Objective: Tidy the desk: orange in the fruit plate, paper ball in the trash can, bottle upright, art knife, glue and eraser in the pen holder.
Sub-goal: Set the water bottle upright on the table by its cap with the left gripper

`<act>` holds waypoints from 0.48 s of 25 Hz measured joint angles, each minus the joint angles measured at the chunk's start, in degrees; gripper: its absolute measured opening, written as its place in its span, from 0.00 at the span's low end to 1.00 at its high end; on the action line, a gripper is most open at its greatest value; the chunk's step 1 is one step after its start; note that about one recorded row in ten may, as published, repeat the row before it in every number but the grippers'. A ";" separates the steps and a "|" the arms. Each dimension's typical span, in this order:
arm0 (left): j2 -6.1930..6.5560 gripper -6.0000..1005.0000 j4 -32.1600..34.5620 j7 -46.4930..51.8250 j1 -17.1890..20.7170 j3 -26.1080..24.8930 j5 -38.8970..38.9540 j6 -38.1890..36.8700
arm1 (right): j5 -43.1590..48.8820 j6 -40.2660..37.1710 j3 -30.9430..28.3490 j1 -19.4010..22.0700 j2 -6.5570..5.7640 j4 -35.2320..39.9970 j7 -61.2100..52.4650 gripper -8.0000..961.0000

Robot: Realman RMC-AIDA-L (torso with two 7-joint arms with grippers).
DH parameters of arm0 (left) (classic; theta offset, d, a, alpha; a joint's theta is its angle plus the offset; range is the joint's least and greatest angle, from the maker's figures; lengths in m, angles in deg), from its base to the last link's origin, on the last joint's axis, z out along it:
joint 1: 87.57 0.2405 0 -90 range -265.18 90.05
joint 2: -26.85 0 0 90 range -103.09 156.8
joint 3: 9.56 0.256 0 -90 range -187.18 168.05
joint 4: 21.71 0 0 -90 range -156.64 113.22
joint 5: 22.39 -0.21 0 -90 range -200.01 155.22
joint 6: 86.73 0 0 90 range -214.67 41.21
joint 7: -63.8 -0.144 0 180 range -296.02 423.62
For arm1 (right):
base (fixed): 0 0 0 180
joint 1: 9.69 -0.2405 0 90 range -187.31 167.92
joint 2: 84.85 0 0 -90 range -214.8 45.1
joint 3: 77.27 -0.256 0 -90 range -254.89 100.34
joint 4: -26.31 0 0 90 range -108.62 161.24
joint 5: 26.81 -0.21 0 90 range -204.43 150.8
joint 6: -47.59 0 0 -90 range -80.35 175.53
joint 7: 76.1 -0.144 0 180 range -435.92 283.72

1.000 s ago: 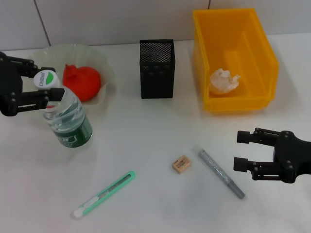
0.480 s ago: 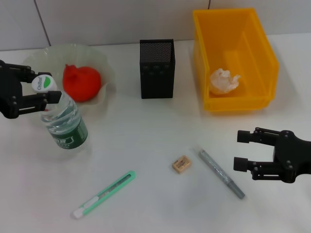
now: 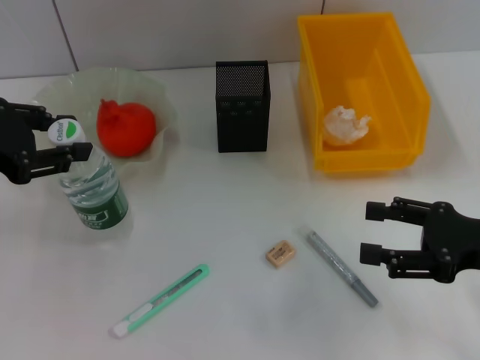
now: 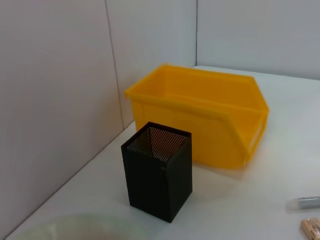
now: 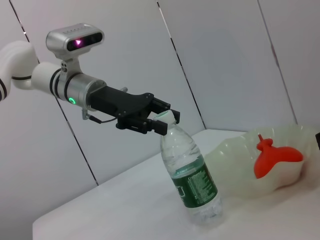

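Observation:
My left gripper [image 3: 64, 136] is shut on the neck of the clear water bottle [image 3: 91, 184], just under its white cap. The bottle stands almost upright on its base at the table's left; the right wrist view shows the bottle [image 5: 193, 178] and the left gripper [image 5: 159, 120]. The orange [image 3: 126, 127] lies in the fruit plate [image 3: 154, 94]. The paper ball [image 3: 346, 124] lies in the yellow trash bin [image 3: 409, 82]. The black mesh pen holder [image 3: 242, 106] stands between them. The green art knife [image 3: 160, 300], the eraser [image 3: 280, 253] and the grey glue stick [image 3: 341, 268] lie on the table in front. My right gripper [image 3: 378, 232] is open and empty to the right of the glue.
The left wrist view shows the pen holder [image 4: 159, 170] and the yellow bin [image 4: 200, 117] near the back wall. The tip of the glue stick [image 4: 305, 202] shows at that view's edge. The plate sits right behind the bottle.
My left gripper has moved the bottle a little to the left and lowered it. The right arm has not moved.

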 joint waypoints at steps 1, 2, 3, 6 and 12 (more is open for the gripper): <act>0.09 0.52 -0.90 -0.01 0.00 0.00 -0.01 0.65 | 0.00 0.04 0.00 0.00 -0.01 0.00 0.01 0.85; 0.21 0.52 -1.50 0.00 -0.07 -0.01 -0.03 0.97 | 0.00 0.07 0.00 0.00 -0.01 0.00 0.01 0.85; 0.24 0.52 -1.77 0.00 -0.14 -0.03 -0.03 1.04 | 0.00 0.08 0.00 0.02 -0.01 0.00 0.02 0.85; 0.17 0.53 -2.01 -0.02 -0.20 -0.03 -0.05 1.75 | 0.00 0.12 0.00 0.08 -0.03 -0.08 0.03 0.85; -0.20 0.53 -1.87 -0.07 0.09 -0.05 0.16 2.83 | 0.00 0.22 0.00 0.09 -0.05 -0.18 0.10 0.85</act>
